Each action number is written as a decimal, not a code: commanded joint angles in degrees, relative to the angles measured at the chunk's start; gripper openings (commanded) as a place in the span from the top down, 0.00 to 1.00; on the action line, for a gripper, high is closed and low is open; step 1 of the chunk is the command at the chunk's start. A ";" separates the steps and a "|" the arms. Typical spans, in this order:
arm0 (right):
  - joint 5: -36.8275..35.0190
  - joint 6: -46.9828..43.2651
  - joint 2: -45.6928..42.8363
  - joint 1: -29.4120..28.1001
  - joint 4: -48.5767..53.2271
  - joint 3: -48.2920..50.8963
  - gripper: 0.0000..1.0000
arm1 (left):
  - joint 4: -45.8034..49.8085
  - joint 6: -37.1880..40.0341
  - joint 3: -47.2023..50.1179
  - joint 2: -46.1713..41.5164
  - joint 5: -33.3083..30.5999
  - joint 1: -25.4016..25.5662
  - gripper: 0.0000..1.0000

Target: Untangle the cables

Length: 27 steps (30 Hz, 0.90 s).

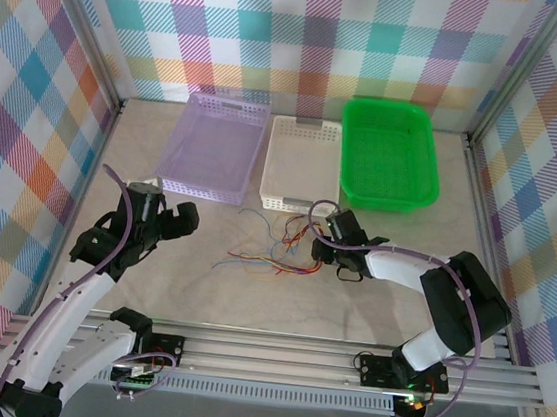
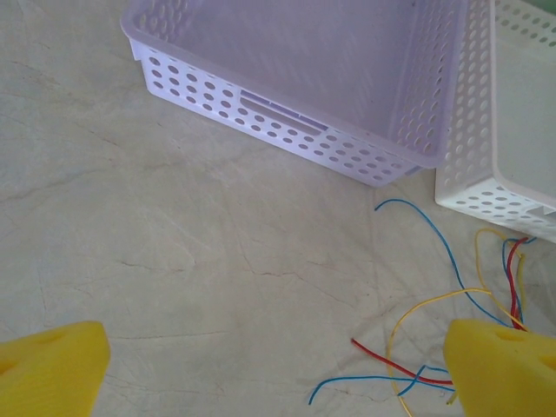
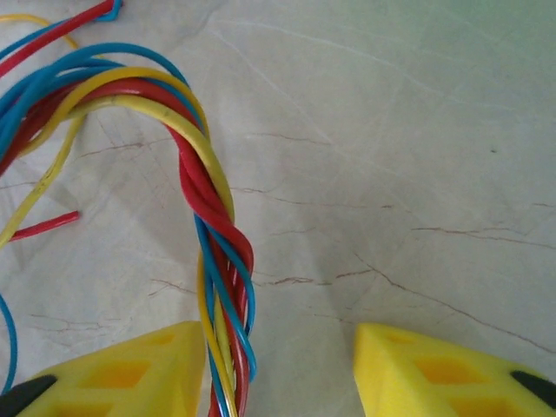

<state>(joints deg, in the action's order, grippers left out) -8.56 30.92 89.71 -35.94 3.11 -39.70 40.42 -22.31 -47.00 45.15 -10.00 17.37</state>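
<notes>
The cables (image 1: 274, 250), thin red, blue and yellow wires, lie tangled on the table in front of the white basket. In the right wrist view a twisted bundle of the cables (image 3: 221, 252) runs down between my right gripper's (image 3: 278, 369) yellow fingers. It lies against the left finger (image 3: 130, 373), with a wide gap to the right finger (image 3: 434, 373), so the jaws stand open. From above, the right gripper (image 1: 327, 244) sits at the tangle's right end. My left gripper (image 1: 182, 220) is wide open, left of the tangle. Loose cable ends (image 2: 434, 304) lie by its right finger (image 2: 504, 365).
A purple basket (image 1: 195, 191), a white basket (image 1: 284, 207) and a green basket (image 1: 385, 203) stand in a row at the back. The purple basket's near wall (image 2: 287, 130) and the white basket's corner (image 2: 486, 191) are just beyond the left gripper.
</notes>
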 commanded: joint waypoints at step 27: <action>4.38 -13.43 -18.08 -6.95 4.63 -1.42 1.00 | -8.43 -10.03 -3.66 11.59 -5.60 33.90 0.04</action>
<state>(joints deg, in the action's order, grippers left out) -7.81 21.69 73.17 -42.83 4.86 -40.10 34.06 -31.75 -48.60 53.98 -11.07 47.44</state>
